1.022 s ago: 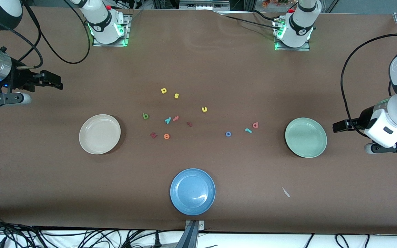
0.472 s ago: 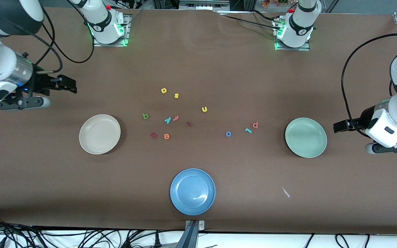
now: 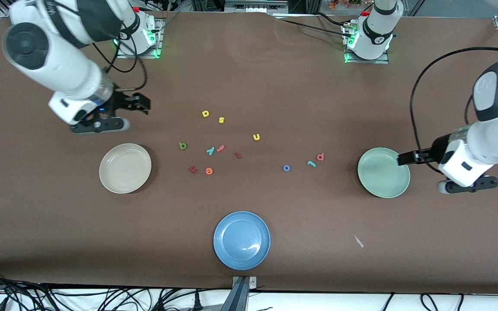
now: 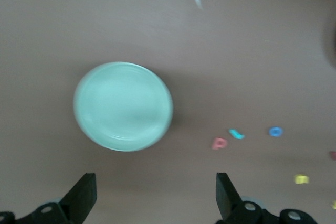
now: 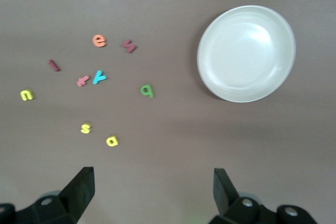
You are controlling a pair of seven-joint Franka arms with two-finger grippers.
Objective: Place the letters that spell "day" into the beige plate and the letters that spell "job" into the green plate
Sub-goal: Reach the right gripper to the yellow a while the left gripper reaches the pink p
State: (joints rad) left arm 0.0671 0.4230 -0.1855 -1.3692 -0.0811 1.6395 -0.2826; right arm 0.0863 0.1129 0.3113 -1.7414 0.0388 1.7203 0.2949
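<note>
The yellow round-bowled letter (image 3: 205, 114) (image 5: 112, 141), dark green letter (image 3: 183, 146) (image 5: 147, 91) and teal "y" (image 3: 210, 150) (image 5: 99, 78) lie mid-table. The blue "o" (image 3: 286, 168) (image 4: 275, 131), teal "j" (image 3: 311, 163) (image 4: 236, 134) and salmon-pink letter (image 3: 320, 157) (image 4: 219, 143) lie toward the green plate (image 3: 383, 172) (image 4: 123, 106). The beige plate (image 3: 125, 168) (image 5: 246, 53) holds nothing. My right gripper (image 3: 144, 103) (image 5: 152, 174) hangs open over bare table between the beige plate and its base. My left gripper (image 3: 401, 159) (image 4: 155, 178) is open at the green plate's rim.
A blue plate (image 3: 241, 240) sits near the front edge. Other letters lie among the group: yellow "s" (image 3: 221, 120), yellow "u" (image 3: 256, 137), orange "e" (image 3: 209, 171), two dark red pieces (image 3: 192, 169) (image 3: 237, 155). A white scrap (image 3: 358, 241) lies nearer the front camera than the green plate.
The right arm has swung in from the table's end toward the letters. The left gripper has moved from outside the green plate to its rim. Nothing on the table has moved.
</note>
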